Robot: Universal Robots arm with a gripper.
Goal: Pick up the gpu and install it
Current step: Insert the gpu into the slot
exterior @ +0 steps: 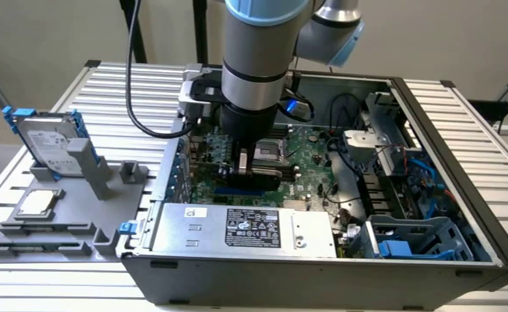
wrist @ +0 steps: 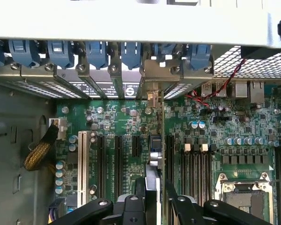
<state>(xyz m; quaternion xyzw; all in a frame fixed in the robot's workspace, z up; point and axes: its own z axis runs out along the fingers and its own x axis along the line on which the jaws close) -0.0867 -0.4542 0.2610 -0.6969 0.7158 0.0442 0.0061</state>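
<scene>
"Between the fingers of the pincer [wrist: 155,183] was where I had the gpu [wrist: 152,174], clamped edge-on from both sides," I told my colleague on the line.

"Which way did it run?" came the question.

"Its long axis ran straight ahead of the pincer, out toward the row of slot covers [wrist: 126,89] on the case's back wall, with its metal end bracket at that far end. It lay parallel to the expansion slots on the motherboard [wrist: 122,122] beneath the pincer. I judged that line-up, card over slot, to be what everything turned on. Whether the card's edge touched a slot or hung just above one, I could not tell."

"And the count?"

"One arm, one pincer, one gpu. Around the pincer stood one open computer case [exterior: 323,281] on the desk [exterior: 484,149], with one power supply [exterior: 245,227] inside it, near the pincer. Well apart from the pincer, outside the case toward the exterior view's left, I counted one hard drive [exterior: 53,144] standing upright in a grey holder [exterior: 80,211] and one CPU chip [exterior: 38,203] lying flat near it. Just one white slot [wrist: 82,159] showed among the black ones."
</scene>
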